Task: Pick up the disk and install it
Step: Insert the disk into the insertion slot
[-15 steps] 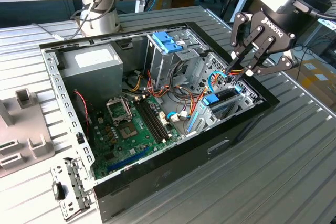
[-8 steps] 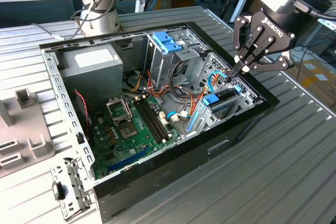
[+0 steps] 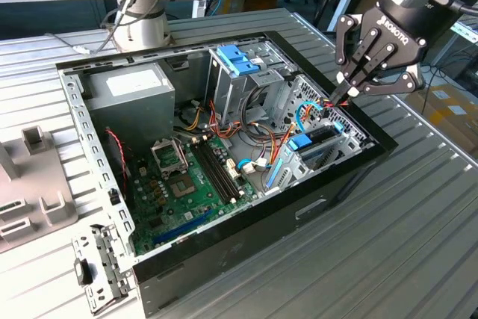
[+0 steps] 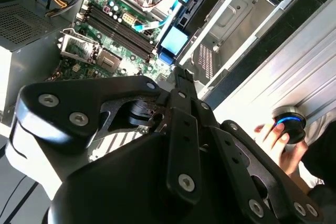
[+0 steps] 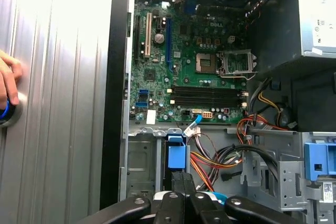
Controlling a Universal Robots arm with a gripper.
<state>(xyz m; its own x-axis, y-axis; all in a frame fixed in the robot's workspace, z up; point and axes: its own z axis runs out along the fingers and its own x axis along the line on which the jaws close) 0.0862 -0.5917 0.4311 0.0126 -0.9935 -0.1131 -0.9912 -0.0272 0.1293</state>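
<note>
The claw (image 3: pixel 349 89) hangs over the front corner of the open computer case (image 3: pixel 246 248), toward the exterior view's right, with its black fingers drawn together to a narrow point and a few thin wires between them. In the second wrist view the same fingers (image 4: pixel 181 85) meet at their tips just above the drive bay.

Directly under those tips sits the disk (image 3: pixel 317 143), already inside the case. It stands on edge in the metal bay beside the front panel, dark body with blue plastic on its near end, its long axis running along the case's front wall and slanting down toward the exterior view's left. In the first wrist view its blue end (image 5: pixel 177 156) shows just beyond the claw's linkage, with a bundle of red, yellow and black cables (image 5: pixel 220 163) beside it. So the disk lies straight below the claw, close but, as far as I can judge, not touched.

Further out, the green motherboard (image 3: pixel 187 177) covers the case floor, with the grey power supply (image 3: pixel 131 91) at the far corner and a blue latch piece (image 3: pixel 239 59) on the upper cage. The case rests on a ribbed metal desk (image 3: pixel 418 229). In the second wrist view a person's hand (image 4: pixel 275 139) rests on a round blue-ringed knob at the desk's edge.
</note>
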